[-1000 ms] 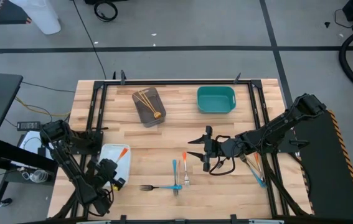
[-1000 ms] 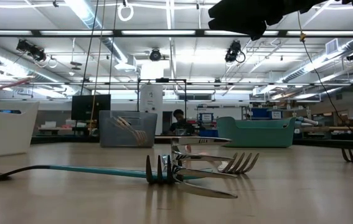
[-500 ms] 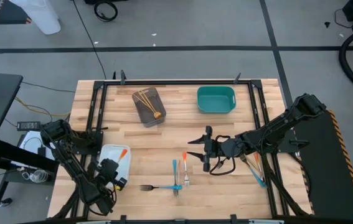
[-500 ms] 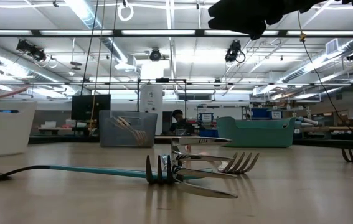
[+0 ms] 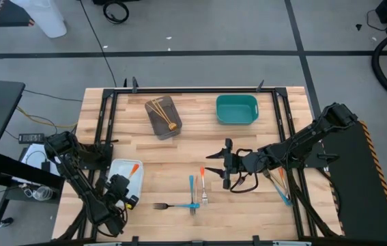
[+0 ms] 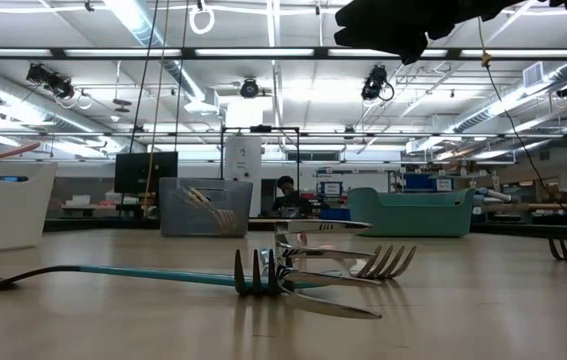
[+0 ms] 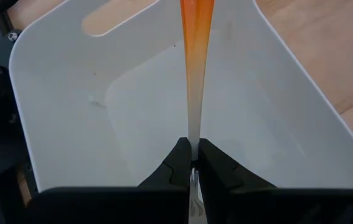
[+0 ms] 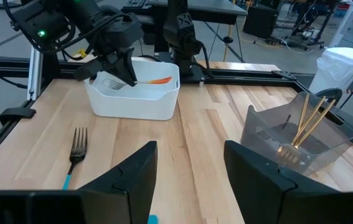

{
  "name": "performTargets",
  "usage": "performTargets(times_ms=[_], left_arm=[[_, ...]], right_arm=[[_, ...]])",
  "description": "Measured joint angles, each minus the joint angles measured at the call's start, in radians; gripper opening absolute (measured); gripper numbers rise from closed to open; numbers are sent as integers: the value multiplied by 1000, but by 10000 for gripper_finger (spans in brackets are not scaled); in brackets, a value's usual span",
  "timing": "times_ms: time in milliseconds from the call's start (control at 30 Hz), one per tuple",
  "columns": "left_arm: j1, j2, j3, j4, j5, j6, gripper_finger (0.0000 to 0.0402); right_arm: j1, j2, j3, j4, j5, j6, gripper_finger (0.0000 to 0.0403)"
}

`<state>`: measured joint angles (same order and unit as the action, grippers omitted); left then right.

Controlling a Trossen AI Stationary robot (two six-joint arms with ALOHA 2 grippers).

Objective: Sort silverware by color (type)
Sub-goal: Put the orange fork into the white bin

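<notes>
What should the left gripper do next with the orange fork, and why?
Probably open and let go. The left gripper is shut on the orange-handled fork, whose handle already lies over the white tray, so releasing would drop it in. The right gripper waits open above mid-table.

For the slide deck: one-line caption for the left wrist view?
Left gripper shut on an orange-handled fork, holding it over the white tray.

The left tool (image 7: 192, 167) doesn't hide the orange-handled fork's (image 7: 195, 68) tines in the left wrist view.
</notes>
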<state>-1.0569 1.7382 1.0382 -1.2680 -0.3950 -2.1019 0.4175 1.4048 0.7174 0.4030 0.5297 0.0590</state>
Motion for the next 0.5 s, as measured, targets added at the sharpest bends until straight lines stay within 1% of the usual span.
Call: performTargets(times_ms=[200,400,500], left_arm=[[0,3,0,-1,0,1,21],[-2,-2,-53,81,-22,-8,21],[0,-2,-60,78,-23,-12,21]], right_arm=[[0,0,0,-1,0,0,197],[0,0,0,-1,0,0,197],[1,0,0,-1,0,1,197]])
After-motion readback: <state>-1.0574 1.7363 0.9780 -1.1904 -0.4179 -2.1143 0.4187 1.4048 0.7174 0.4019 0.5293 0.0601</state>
